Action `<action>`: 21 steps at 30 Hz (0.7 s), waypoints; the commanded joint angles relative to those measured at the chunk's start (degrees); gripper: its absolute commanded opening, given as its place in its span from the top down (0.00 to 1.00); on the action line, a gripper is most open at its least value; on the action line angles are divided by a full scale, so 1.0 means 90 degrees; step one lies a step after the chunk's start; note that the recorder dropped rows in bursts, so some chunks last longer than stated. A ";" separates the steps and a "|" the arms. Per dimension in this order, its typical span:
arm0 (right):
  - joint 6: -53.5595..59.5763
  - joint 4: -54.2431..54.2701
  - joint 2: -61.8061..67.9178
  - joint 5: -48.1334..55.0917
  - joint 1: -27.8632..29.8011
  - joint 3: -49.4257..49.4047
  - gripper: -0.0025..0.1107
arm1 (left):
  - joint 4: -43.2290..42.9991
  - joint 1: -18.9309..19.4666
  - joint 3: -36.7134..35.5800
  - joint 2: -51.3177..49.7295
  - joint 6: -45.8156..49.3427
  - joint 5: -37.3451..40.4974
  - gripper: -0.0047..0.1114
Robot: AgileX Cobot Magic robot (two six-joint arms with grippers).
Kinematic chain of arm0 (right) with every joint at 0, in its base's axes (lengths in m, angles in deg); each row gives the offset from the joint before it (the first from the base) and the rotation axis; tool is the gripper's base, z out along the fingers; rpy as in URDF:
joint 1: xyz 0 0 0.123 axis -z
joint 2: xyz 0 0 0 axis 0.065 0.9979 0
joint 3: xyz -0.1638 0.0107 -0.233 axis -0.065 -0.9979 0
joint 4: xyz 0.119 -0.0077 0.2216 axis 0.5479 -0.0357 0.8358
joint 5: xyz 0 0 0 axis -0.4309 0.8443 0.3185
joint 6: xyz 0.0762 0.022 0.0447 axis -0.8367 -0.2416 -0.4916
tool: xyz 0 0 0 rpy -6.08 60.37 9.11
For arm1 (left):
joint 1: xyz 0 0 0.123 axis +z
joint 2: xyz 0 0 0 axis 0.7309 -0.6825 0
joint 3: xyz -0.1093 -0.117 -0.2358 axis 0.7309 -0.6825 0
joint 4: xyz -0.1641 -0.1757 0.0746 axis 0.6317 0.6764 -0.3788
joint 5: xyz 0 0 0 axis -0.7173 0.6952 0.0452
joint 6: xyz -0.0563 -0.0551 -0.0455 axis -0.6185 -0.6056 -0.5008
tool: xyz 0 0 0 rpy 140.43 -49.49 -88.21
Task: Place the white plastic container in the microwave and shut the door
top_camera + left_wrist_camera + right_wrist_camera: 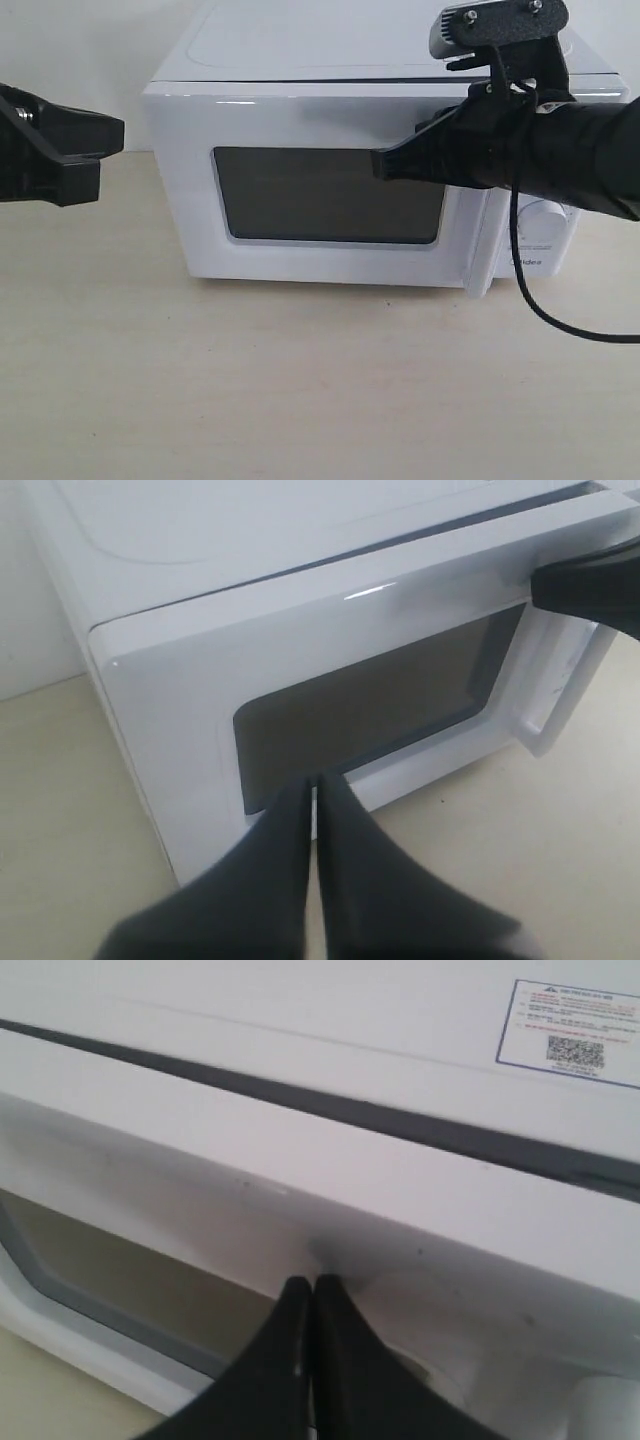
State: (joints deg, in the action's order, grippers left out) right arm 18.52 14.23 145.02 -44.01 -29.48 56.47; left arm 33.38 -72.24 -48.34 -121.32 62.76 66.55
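Far left: left gripper point(95, 160) hangs off the microwave point(300, 60), fingers together. The container is not in view, and the dark window hides the inside. The door point(330, 195) looks barely ajar. The right gripper point(380, 165), fingers together, presses it high. Risk: the tip slides on the smooth plastic and the door springs back unlatched.

A pale bench point(300, 400) with a faint wood grain lies below the left gripper point(108, 155) and the right gripper point(380, 165), touching neither. A plain white wall point(70, 50) stands above and behind the left gripper
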 commanded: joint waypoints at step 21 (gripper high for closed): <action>0.0476 0.0155 -0.0866 0.0458 -0.0661 -0.0274 0.98 | -0.0508 -0.0001 -0.0023 0.0017 -0.0013 -0.0230 0.92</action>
State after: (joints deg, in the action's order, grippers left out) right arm 22.55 15.73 140.06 -39.00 -32.41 56.08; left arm 29.91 -72.24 -48.34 -121.32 62.76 64.80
